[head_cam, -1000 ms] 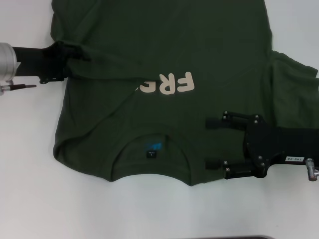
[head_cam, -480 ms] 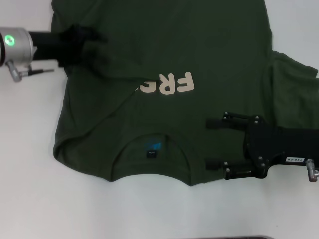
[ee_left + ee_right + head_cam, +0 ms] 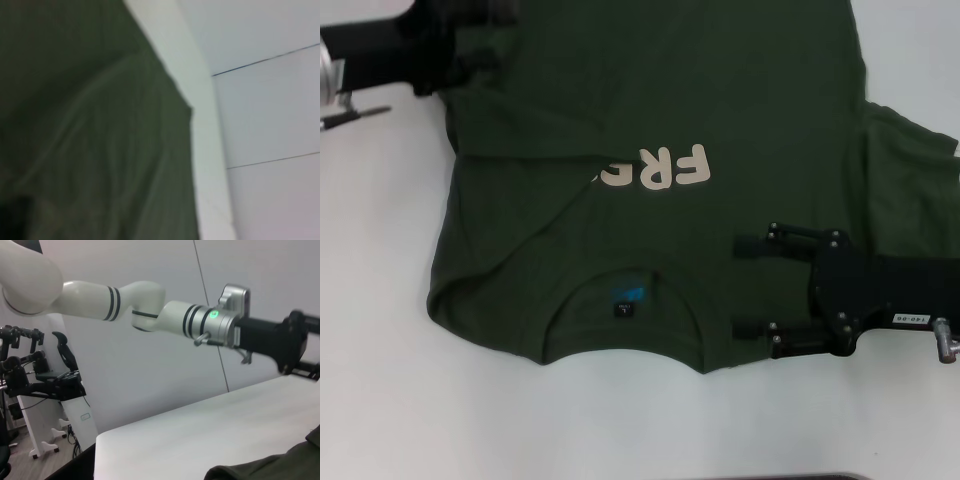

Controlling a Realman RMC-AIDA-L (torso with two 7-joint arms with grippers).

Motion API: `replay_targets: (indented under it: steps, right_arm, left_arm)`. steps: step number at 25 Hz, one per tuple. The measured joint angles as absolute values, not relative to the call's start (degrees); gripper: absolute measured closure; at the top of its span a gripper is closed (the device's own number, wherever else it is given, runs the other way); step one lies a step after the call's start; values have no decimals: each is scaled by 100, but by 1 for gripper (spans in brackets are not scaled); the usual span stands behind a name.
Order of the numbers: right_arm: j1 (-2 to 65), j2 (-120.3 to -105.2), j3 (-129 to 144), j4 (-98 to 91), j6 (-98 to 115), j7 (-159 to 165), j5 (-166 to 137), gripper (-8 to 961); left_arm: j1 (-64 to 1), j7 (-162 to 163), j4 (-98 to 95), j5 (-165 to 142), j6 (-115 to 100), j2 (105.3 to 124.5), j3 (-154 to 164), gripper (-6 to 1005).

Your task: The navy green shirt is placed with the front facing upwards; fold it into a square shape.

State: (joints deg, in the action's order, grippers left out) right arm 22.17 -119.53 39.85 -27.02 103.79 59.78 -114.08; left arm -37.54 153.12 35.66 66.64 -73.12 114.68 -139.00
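Navy green shirt (image 3: 650, 200) flat on white table (image 3: 380, 400), front up, collar near, "FREE!" lettering (image 3: 655, 168) half covered by a fold coming in from the left. Left gripper (image 3: 470, 20) at far-left shirt edge, fingers part open, gripping nothing. Right gripper (image 3: 745, 288) over near-right shoulder, fingers apart, gripping nothing, probably staged for the matching fold.

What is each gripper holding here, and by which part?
The right gripper is open over the navy green shirt near its collar, holding nothing. The left gripper is at the shirt's far left edge, part open, holding nothing.
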Motion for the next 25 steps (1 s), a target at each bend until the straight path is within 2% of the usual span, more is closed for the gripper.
replay_targets:
  steps: [25]
  right_arm:
    - [2248, -11952, 3946, -2696, 10371, 6003, -11408, 46]
  left_arm:
    - [-3756, 15569, 3525, 5023, -6337, 11512, -13526, 412]
